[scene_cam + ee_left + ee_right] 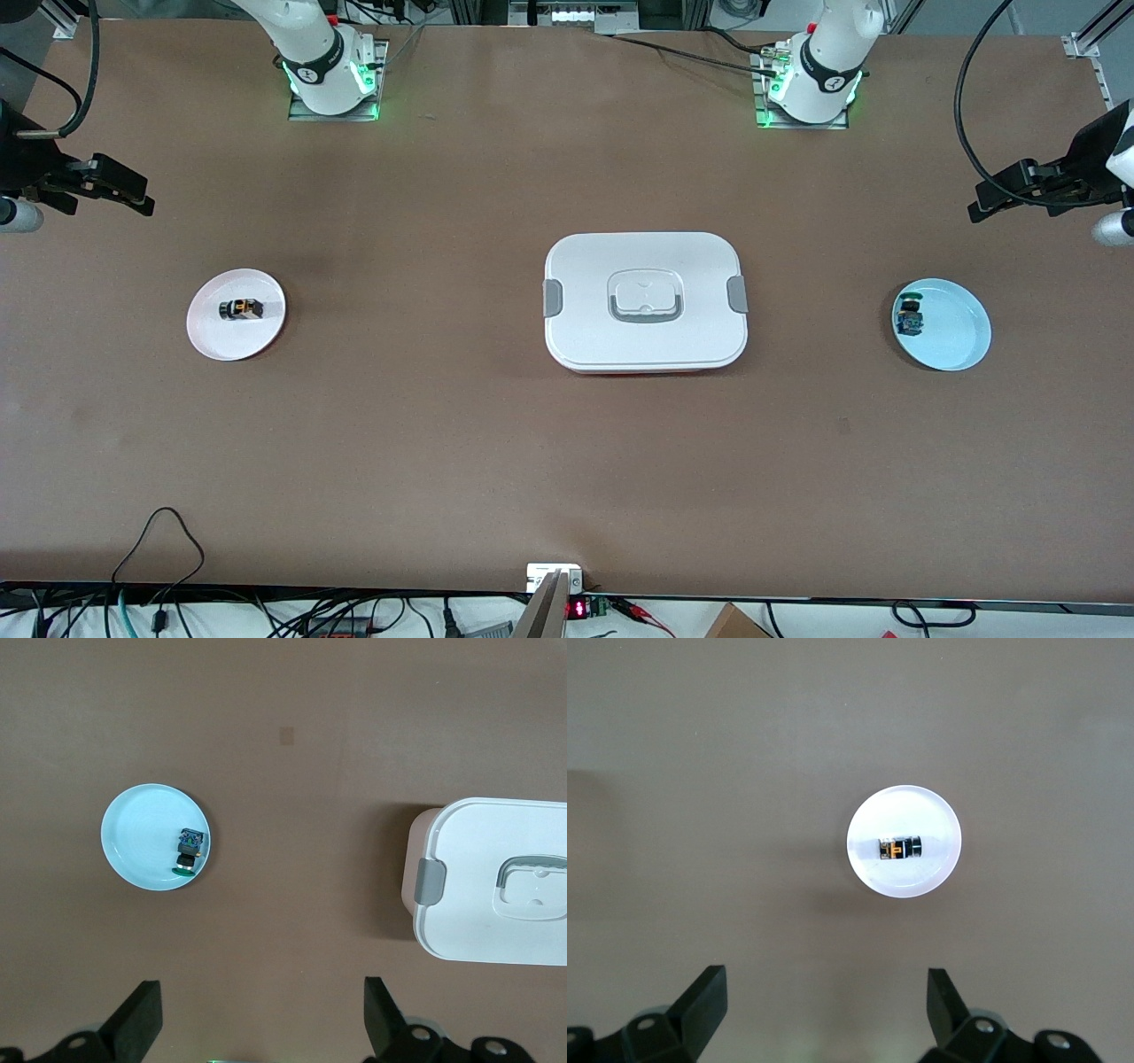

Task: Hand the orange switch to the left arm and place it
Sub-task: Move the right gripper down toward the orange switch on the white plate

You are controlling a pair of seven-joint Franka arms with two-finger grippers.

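Right gripper point(133, 195) hung up in the air over the right arm's end of the table, fingers point(704, 997) spread wide, nothing between them. Left gripper point(992, 202) was likewise raised over the left arm's end of the table, fingers point(142, 1014) spread wide and empty. Both arms waited.

The orange switch point(241, 308) lay on its side in a small white plate point(213, 341), roughly at the plate's centre, near the right arm's end of the table and about midway between the table's two long edges. The right wrist view showed the orange face turned upward.

The box point(645, 350) sat closed at the middle of the table, grey clips on its two short sides, grey recessed handle in the lid, a reddish edge showing at its base. It lay between the two plates, well apart from each.

A pale blue plate point(961, 332) lay near the left arm's end of the table. A small blue-bodied component point(909, 315) with a green cap rested inside it, close to the rim on the box's side.
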